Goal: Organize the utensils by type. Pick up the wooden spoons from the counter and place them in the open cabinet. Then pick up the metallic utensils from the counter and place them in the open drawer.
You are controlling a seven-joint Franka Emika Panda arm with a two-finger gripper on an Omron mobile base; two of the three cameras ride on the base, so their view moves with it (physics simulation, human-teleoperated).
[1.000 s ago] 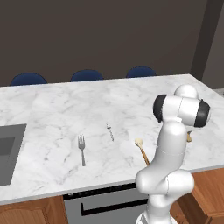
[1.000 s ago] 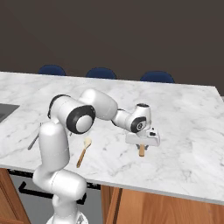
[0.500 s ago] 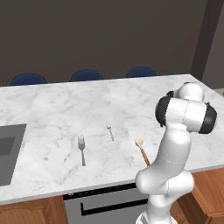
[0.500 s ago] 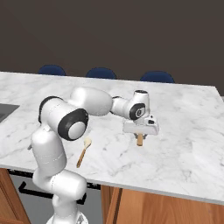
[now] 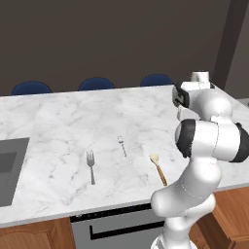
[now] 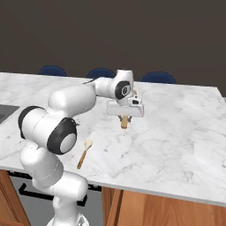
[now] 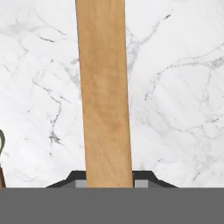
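My gripper (image 6: 125, 117) hangs above the white marble counter (image 6: 176, 132), shut on a wooden spoon (image 6: 124, 122) whose brown handle (image 7: 105, 96) runs straight up the hand view between the fingertips (image 7: 73, 177). A second wooden spoon (image 5: 159, 169) lies near the counter's front edge, beside the arm's base; the right base view has it too (image 6: 84, 153). Left of it lie a thin grey metal spoon (image 5: 122, 145) and a grey fork (image 5: 90, 166). The cabinet is partly in view; no drawer is plainly seen.
A sink (image 5: 8, 168) is set into the counter at the far left. Blue chair backs (image 5: 97, 83) line the counter's far side. A dark appliance front (image 5: 116, 224) sits under the front edge, between brown cabinet doors.
The arm has risen and swung toward the far side of the counter, carrying the held wooden spoon higher off the marble. The utensils on the counter have not moved.
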